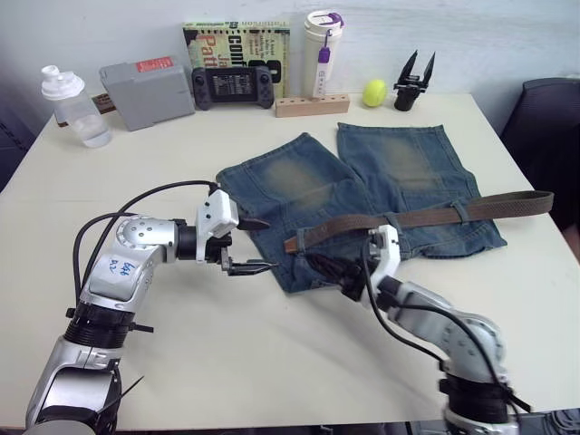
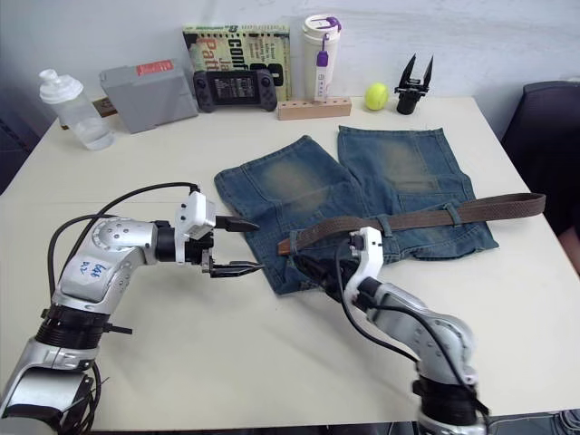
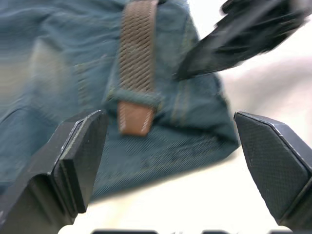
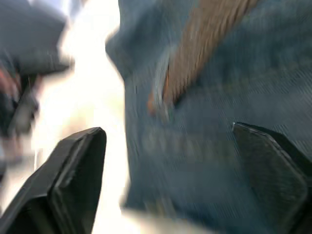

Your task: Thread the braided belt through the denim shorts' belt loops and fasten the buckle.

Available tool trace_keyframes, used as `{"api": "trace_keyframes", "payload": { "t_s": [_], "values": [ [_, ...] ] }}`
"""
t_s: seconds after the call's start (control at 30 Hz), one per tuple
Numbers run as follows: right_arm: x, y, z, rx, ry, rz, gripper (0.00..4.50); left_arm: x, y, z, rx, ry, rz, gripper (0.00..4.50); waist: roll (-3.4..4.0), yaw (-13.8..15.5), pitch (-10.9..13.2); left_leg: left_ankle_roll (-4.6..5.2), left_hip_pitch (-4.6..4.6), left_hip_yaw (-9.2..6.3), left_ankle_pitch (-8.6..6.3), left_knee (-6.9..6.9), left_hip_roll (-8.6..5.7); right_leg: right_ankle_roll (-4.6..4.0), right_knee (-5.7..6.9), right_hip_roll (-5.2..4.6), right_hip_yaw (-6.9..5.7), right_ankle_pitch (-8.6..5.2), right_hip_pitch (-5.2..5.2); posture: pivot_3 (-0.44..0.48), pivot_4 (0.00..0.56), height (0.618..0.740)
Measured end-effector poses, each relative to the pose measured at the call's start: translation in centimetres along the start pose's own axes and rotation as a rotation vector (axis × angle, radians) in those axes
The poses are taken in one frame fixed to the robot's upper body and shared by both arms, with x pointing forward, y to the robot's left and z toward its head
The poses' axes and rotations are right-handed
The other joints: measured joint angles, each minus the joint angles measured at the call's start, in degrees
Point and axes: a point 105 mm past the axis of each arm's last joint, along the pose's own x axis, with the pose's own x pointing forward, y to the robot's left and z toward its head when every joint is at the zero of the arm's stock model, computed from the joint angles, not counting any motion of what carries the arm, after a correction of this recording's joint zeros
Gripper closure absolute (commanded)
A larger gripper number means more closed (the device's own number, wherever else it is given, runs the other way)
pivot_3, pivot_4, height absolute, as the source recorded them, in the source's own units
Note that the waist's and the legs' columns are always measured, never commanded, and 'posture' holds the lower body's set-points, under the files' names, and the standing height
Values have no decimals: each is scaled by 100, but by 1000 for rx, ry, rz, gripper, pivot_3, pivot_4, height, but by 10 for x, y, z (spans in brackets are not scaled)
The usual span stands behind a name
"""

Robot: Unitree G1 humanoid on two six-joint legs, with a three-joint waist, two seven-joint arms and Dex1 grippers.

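Note:
The denim shorts lie flat mid-table with the waistband towards me. The braided belt runs along the waistband under belt loops and trails off past the shorts' right edge. Its tan tip pokes out of a loop near the shorts' left corner. Just left of that tip, my left gripper hovers open and holds nothing. My right gripper is open over the waistband just below the tip, also holding nothing. The buckle is out of view.
Along the far edge stand a clear bottle, a grey box, a game controller, a book, a white tumbler, a wooden block, a tennis ball and a spare black gripper. A dark chair is at the right.

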Motion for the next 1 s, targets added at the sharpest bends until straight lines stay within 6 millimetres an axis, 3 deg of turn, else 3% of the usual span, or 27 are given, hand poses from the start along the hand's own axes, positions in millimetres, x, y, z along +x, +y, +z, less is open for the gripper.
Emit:
{"api": "trace_keyframes", "payload": {
  "t_s": [0.07, 0.13, 0.23, 0.37, 0.57, 0.73, 1.0],
  "values": [
    [-8, 6, 9, -162, 18, 11, 26, 3, 4, 0, 60, 12, 4, 0, 0, 6, 0, 1, -10, -4, 0, 11, 1, 2, 1, 1, -7, 1, -4, 0, 150, 694],
    [-12, 10, 20, -339, 24, 6, 820, 7, 9, 3, 136, 17, 7, 0, 3, 2, 2, 5, -22, -4, -3, 21, 1, 4, 3, 2, -11, 2, -10, 0, 150, 694],
    [-13, 7, 32, -552, 47, -24, 2286, 16, 17, 3, 252, 15, 13, 0, 3, 14, 2, 8, -30, -8, -3, 26, 1, 4, 0, 3, -22, 2, -10, 0, 150, 694],
    [-5, -2, 20, -643, 106, -43, 4449, 29, 18, -9, 360, 30, -10, 0, 2, 15, 2, 18, -46, -11, 1, 39, -1, 7, -2, 5, -34, 4, -11, 0, 150, 694],
    [4, -37, 11, -622, 153, -197, 4449, 58, 20, -13, 531, 47, -26, 0, 2, 114, 3, 32, -50, -10, 5, 53, -6, 21, -2, -1, -37, 12, -9, 0, 150, 694],
    [7, -42, 11, -586, 144, -250, 4449, 72, 25, -19, 617, 68, 11, 0, 0, 146, 1, 33, -48, -15, 4, 55, -5, 21, 0, -3, -37, 12, -4, 0, 150, 694],
    [5, -45, 11, -563, 142, -283, 4449, 77, 32, -15, 727, 43, 108, 0, -10, 164, -6, 38, -46, -22, 1, 60, -7, 24, 2, -8, -42, 15, 2, 0, 150, 694]
  ]
}}
